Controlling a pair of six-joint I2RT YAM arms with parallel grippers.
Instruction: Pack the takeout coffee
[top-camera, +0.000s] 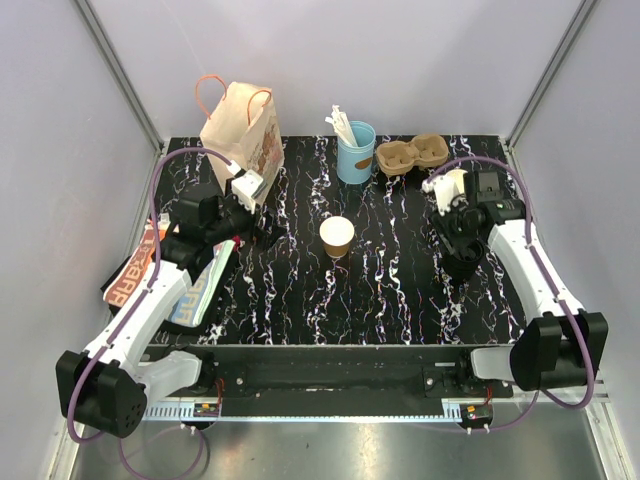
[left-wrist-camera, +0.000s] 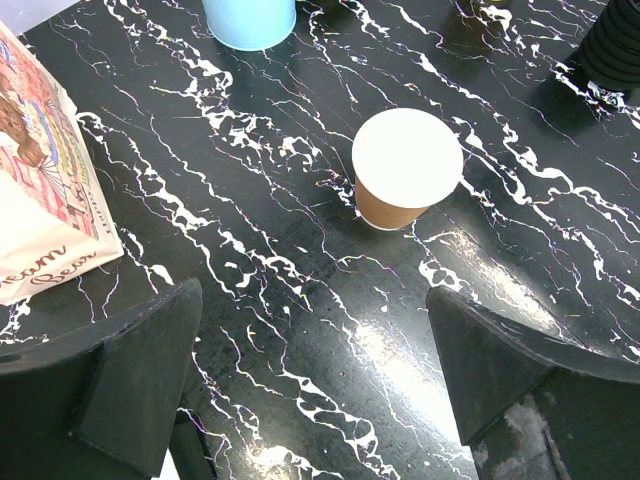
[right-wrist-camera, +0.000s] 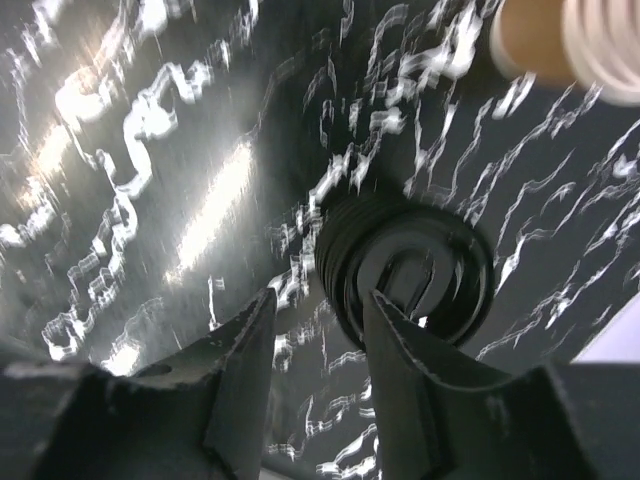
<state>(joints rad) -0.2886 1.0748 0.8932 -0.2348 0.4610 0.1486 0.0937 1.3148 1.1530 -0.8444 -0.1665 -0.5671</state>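
Note:
The takeout coffee cup (top-camera: 337, 237) is a small tan paper cup standing upright mid-table, its open top showing a pale inside (left-wrist-camera: 407, 165). My left gripper (top-camera: 258, 226) hovers open to the cup's left, nothing between its fingers (left-wrist-camera: 310, 296). A stack of black lids (top-camera: 462, 264) stands at the right. My right gripper (top-camera: 461, 243) hangs just over it. In the blurred right wrist view the jaws (right-wrist-camera: 318, 297) stand apart. One finger overlaps the top lid (right-wrist-camera: 420, 270), the other is off to the stack's side.
A brown paper bag (top-camera: 243, 130) with handles stands at back left, near my left arm. A light-blue cup of white sticks (top-camera: 355, 150) and a pulp cup carrier (top-camera: 412, 153) sit at the back. Stacked tan cups (right-wrist-camera: 545, 40) stand by the lids. Printed packets (top-camera: 150, 270) lie at the left edge.

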